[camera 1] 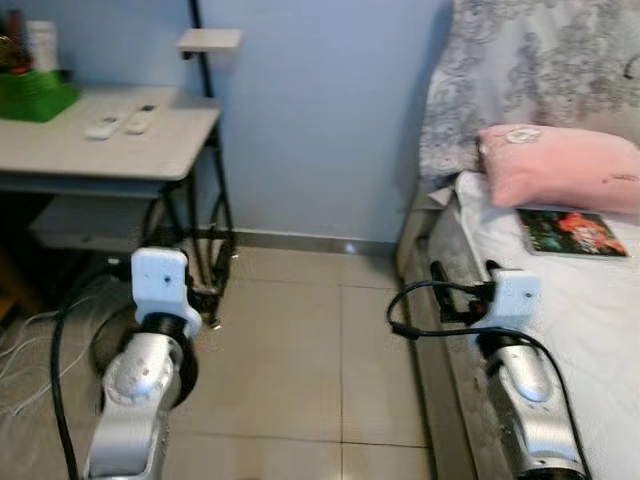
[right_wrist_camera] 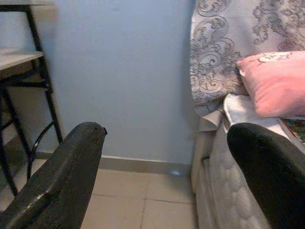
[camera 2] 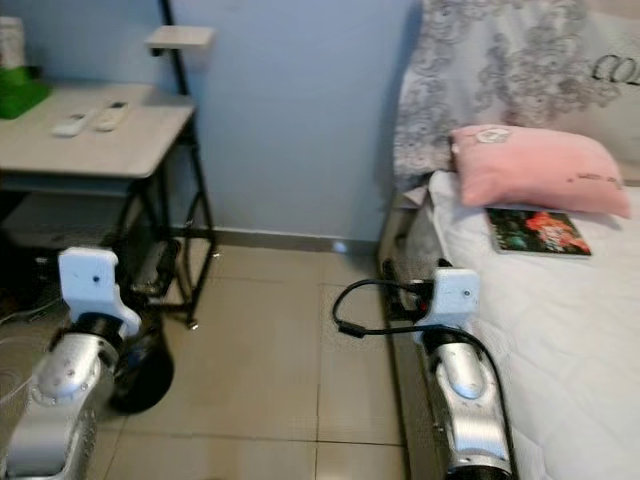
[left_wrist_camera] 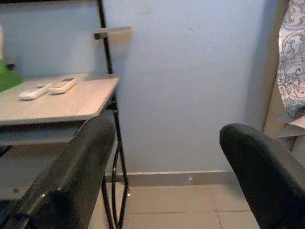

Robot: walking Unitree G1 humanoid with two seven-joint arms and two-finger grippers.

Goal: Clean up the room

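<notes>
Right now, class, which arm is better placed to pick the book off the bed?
Probably the right. The right gripper, open, sits beside the bed, where the book lies.

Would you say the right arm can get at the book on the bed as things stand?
Probably yes: the book lies flat on the bed below the pink pillow, ahead of the open right gripper, with nothing between them.

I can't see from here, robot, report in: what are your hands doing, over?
Left gripper open, empty. Right gripper open, empty, beside the bed. Book lies on bed by pink pillow. Floor ahead open.
</notes>
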